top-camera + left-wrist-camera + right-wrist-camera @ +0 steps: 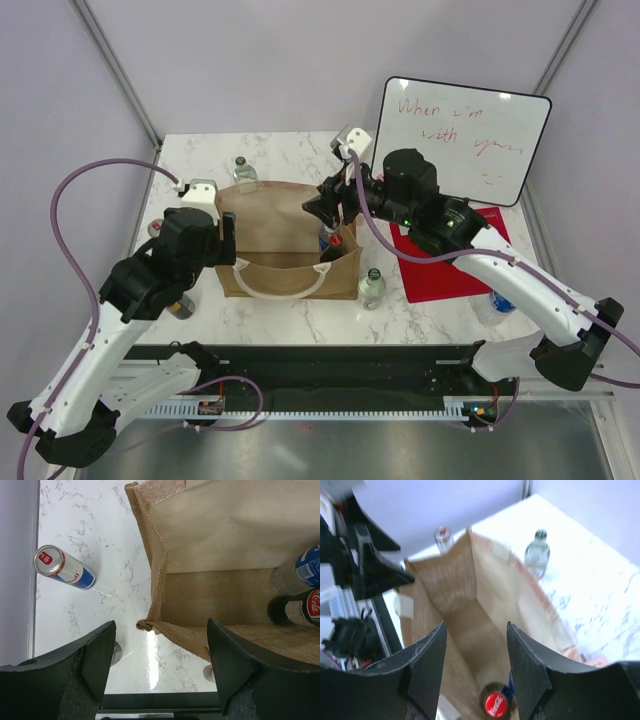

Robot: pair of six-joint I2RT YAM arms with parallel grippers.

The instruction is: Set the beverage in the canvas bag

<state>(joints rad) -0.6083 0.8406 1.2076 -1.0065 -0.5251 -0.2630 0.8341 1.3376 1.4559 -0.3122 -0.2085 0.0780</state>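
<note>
The tan canvas bag (280,232) stands open at mid-table with its white handle (283,290) hanging down the near side. Inside its right end stands a dark cola bottle (495,704) with a red cap, beside a blue-labelled bottle (306,570). The cola bottle (295,611) also shows in the left wrist view. My right gripper (476,630) hovers open above the bag's mouth, over the cola bottle and apart from it. My left gripper (160,630) is open at the bag's left end. The bag's near-left corner (145,625) lies between its fingers, touching neither.
A Red Bull can (64,569) stands on the marble left of the bag. A clear green-capped bottle (372,287) stands near the bag's right front, and another clear bottle (243,170) behind it. A red cloth (450,262), a water bottle (497,303) and a whiteboard (465,135) are at right.
</note>
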